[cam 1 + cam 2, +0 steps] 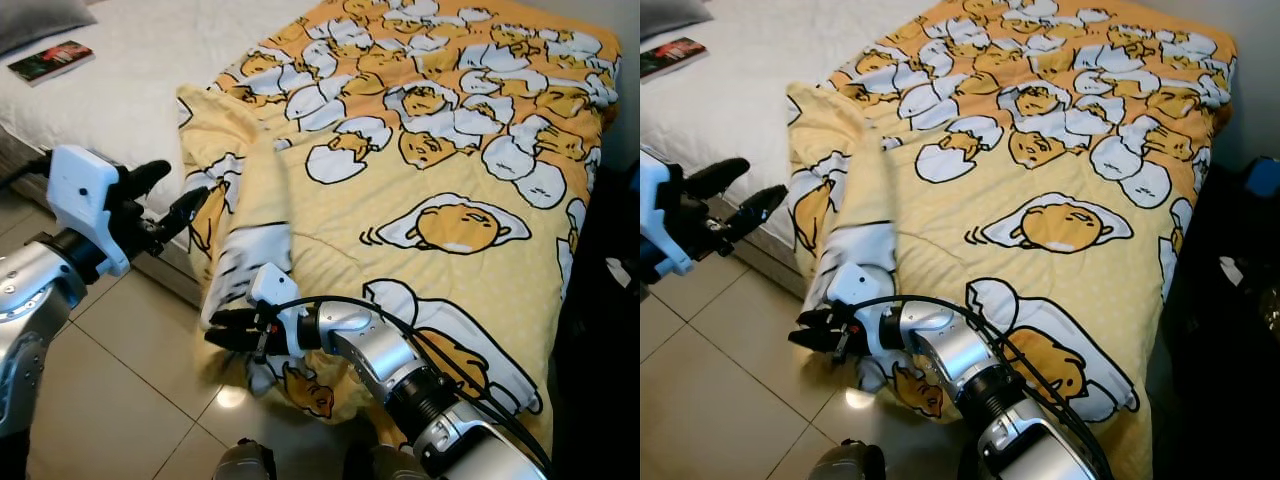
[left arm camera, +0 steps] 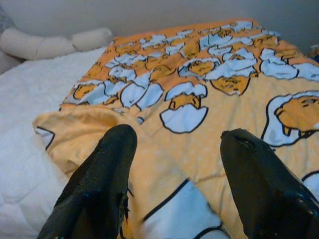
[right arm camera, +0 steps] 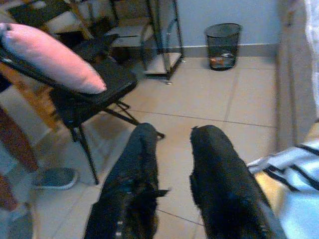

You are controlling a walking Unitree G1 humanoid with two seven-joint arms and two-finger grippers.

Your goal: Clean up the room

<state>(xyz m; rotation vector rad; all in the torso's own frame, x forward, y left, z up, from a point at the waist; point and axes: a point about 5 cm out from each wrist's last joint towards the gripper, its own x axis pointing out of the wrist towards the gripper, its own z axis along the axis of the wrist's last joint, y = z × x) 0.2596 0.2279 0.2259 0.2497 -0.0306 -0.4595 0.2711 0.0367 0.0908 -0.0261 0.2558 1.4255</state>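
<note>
A yellow blanket (image 1: 440, 150) printed with egg characters covers the bed. Its near-left edge (image 1: 250, 170) is folded back and droops over the bed side toward the floor. My left gripper (image 1: 182, 185) hovers open just left of that folded edge, level with the mattress, and the fabric (image 2: 164, 164) lies beyond its fingers. My right gripper (image 1: 213, 331) sits low in front of the hanging corner (image 1: 240, 270), pointing left. Its fingers (image 3: 144, 144) stand a little apart with nothing between them, and the blanket's striped edge (image 3: 294, 169) is beside them.
A book (image 1: 50, 60) lies on the bare white mattress (image 1: 130, 90), near a grey pillow (image 1: 40, 20). Tiled floor (image 1: 130, 380) runs along the bed. Dark items (image 1: 610, 300) stand right of the bed. Across the room are a folding chair with a pink cushion (image 3: 50, 57), a wire bin (image 3: 223, 39) and a person's shoe (image 3: 55, 177).
</note>
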